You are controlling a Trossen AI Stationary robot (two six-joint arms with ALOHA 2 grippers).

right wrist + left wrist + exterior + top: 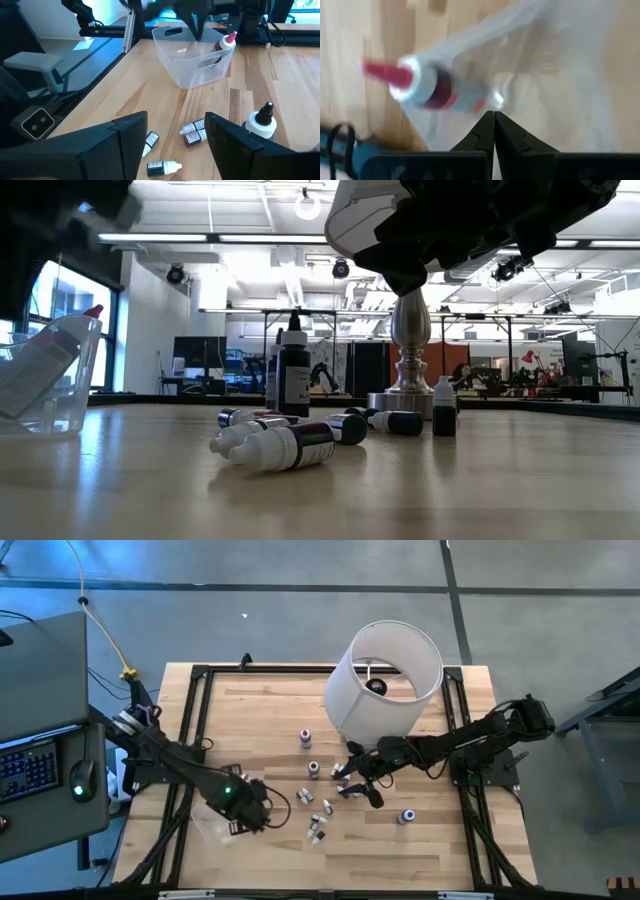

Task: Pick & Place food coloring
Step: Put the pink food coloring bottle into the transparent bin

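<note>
We find the left pincer at lower left of centre in the high view, fingers pressed fully together and holding nothing; in its wrist view the closed tips sit over the clear tub. Inside that tub lies one red-capped bottle, tilted against the wall. The right wrist view shows the same bottle leaning in the tub's far corner, cap up.

The right pincer hangs at centre of the high view, just below the white lampshade, its fingers spread wide with nothing between them. Its wrist view shows the two dark fingers apart over the table.

The remaining food coloring bottles are scattered over the centre of the table. In the low view, several lie on their sides at centre frame, one dark bottle stands upright behind them, and a small one stands right of centre, beside the lamp base. A lone blue-capped bottle sits right of the group in the high view.
</note>
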